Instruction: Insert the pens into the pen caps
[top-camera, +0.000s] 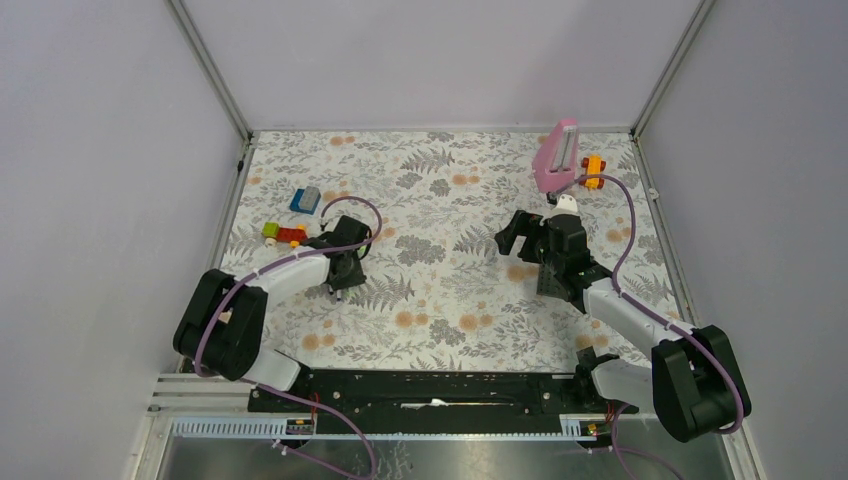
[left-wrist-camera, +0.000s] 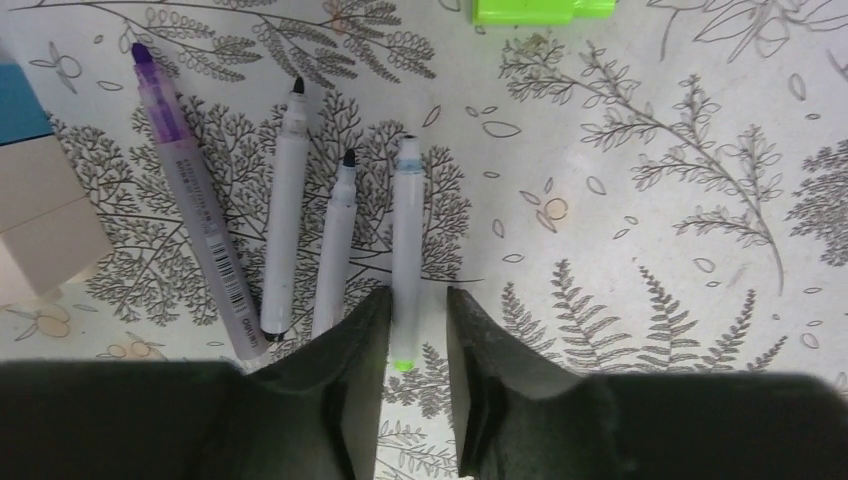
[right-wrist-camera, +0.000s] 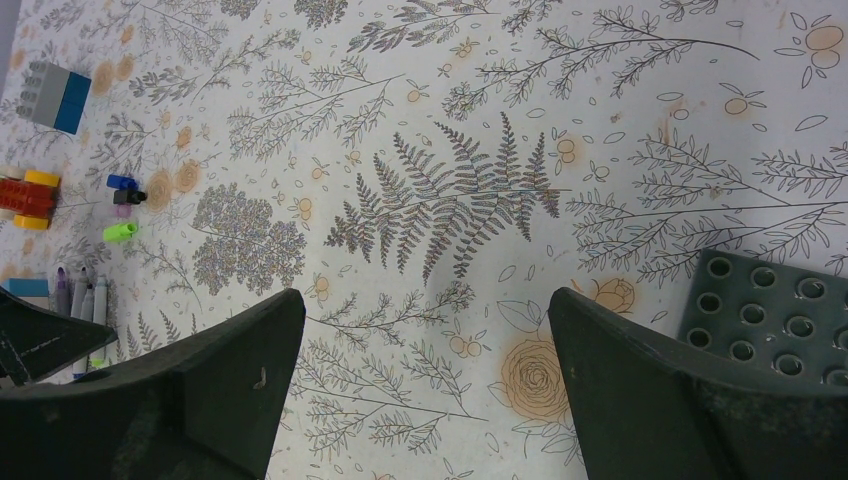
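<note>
Three thin white pens lie side by side on the floral cloth in the left wrist view: one at the left (left-wrist-camera: 283, 220), one in the middle (left-wrist-camera: 335, 250) and one with a green end (left-wrist-camera: 405, 230). My left gripper (left-wrist-camera: 418, 295) is low over the cloth, jaws slightly apart, with the green-ended pen's near end between them. A gap shows on its right side. The blue cap (right-wrist-camera: 120, 181), black cap (right-wrist-camera: 130, 196) and green cap (right-wrist-camera: 120, 232) lie far left in the right wrist view. My right gripper (right-wrist-camera: 425, 300) is wide open and empty above the cloth.
A longer grey pen with a purple tip (left-wrist-camera: 190, 190) lies left of the white pens. A blue-and-grey block (top-camera: 305, 199) and red, yellow and green bricks (top-camera: 284, 233) sit nearby. A pink object (top-camera: 557, 155) and an orange brick (top-camera: 594, 170) are at the back right. A dark studded plate (right-wrist-camera: 770, 320) lies by my right gripper.
</note>
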